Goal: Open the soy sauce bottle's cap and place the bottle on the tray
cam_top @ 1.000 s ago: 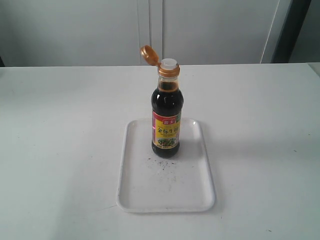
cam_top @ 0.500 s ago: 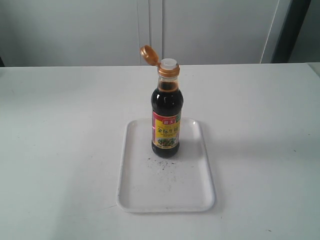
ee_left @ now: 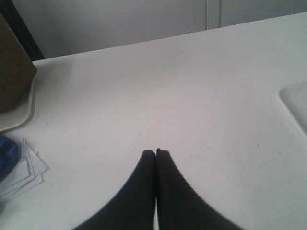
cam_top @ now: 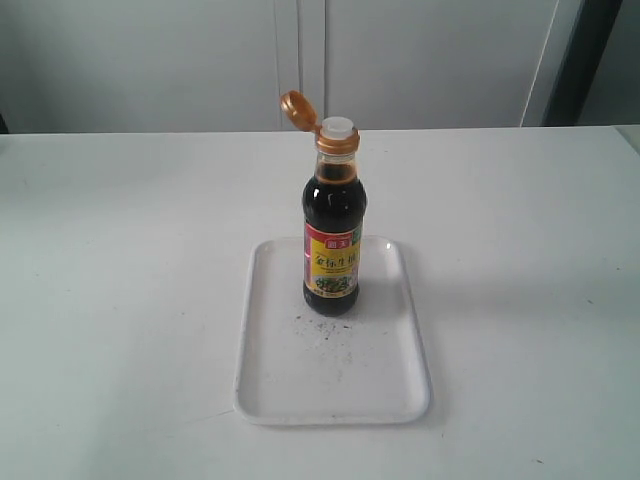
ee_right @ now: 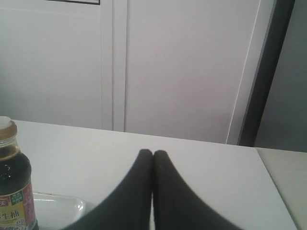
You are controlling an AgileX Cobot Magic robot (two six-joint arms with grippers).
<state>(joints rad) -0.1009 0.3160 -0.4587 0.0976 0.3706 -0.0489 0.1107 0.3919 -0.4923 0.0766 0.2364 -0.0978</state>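
The soy sauce bottle [cam_top: 334,235] stands upright on the far half of the white tray [cam_top: 275,385]. Its golden cap [cam_top: 296,108] is flipped open to the left, baring the white spout [cam_top: 338,127]. Neither arm shows in the exterior view. In the left wrist view my left gripper [ee_left: 156,152] is shut and empty over bare table, with a corner of the tray [ee_left: 296,103] off to one side. My right gripper [ee_right: 153,153] is also shut and empty; the bottle [ee_right: 13,191] and a tray corner [ee_right: 67,207] show at that view's edge, apart from the fingers.
The white table [cam_top: 120,260] runs back to a white panelled wall [cam_top: 420,60]. In the left wrist view a brown box on a white dish [ee_left: 12,72], a blue object [ee_left: 5,158] and some white papers [ee_left: 26,172] lie near the table's edge.
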